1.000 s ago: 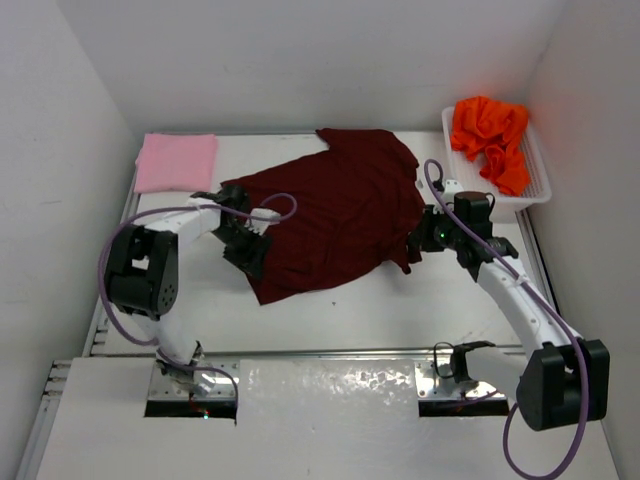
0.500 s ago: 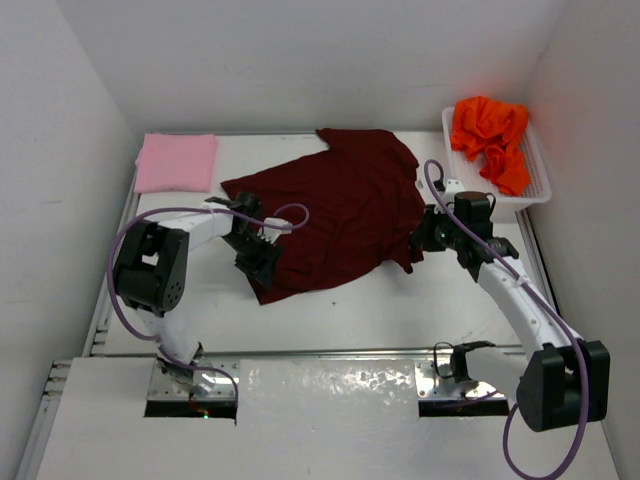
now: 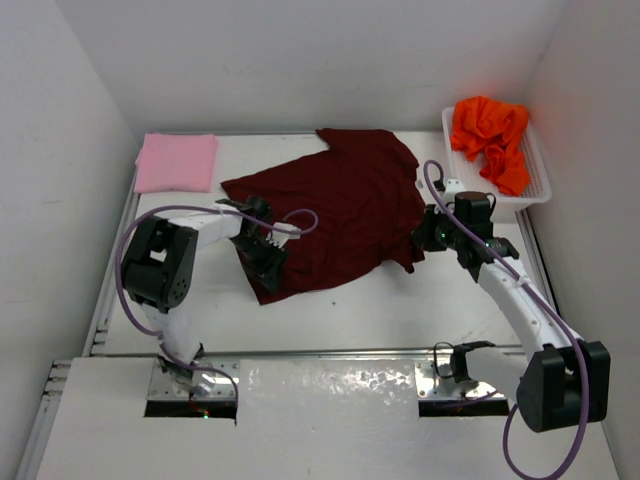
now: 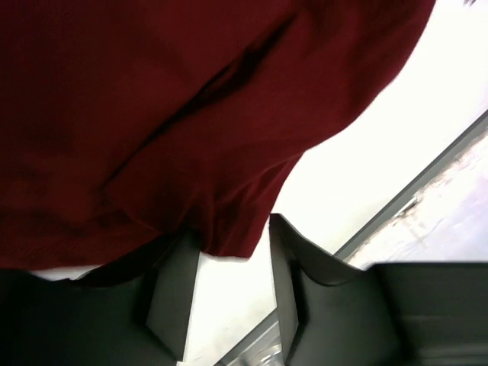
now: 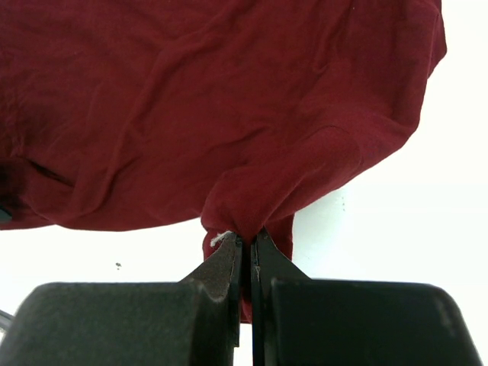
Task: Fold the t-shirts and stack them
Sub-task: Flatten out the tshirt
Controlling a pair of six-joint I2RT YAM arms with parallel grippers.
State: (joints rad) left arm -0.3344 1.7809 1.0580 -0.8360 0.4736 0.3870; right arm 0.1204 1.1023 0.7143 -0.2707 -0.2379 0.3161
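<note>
The dark maroon t-shirt [image 3: 340, 210] lies spread and wrinkled across the middle of the table. My left gripper [image 3: 268, 262] is open at its near-left corner; in the left wrist view [image 4: 229, 263] the hem of the maroon t-shirt [image 4: 221, 152] hangs just at the tips of the apart jaws. My right gripper [image 3: 420, 240] is shut on the shirt's right edge, and the right wrist view [image 5: 245, 245] shows the maroon cloth [image 5: 229, 114] bunched between the closed fingers. The light pink t-shirt [image 3: 177, 162] lies folded at the far left. The orange t-shirt [image 3: 490, 135] sits crumpled in the basket.
A white lattice basket [image 3: 540, 185] stands at the far right against the wall. White walls close in the table on the left, back and right. A metal rail [image 3: 330, 352] runs along the table's near edge.
My left gripper has moved right and nearer, from the shirt's left edge to its near-left corner. The right gripper has held still on the shirt's right edge.
</note>
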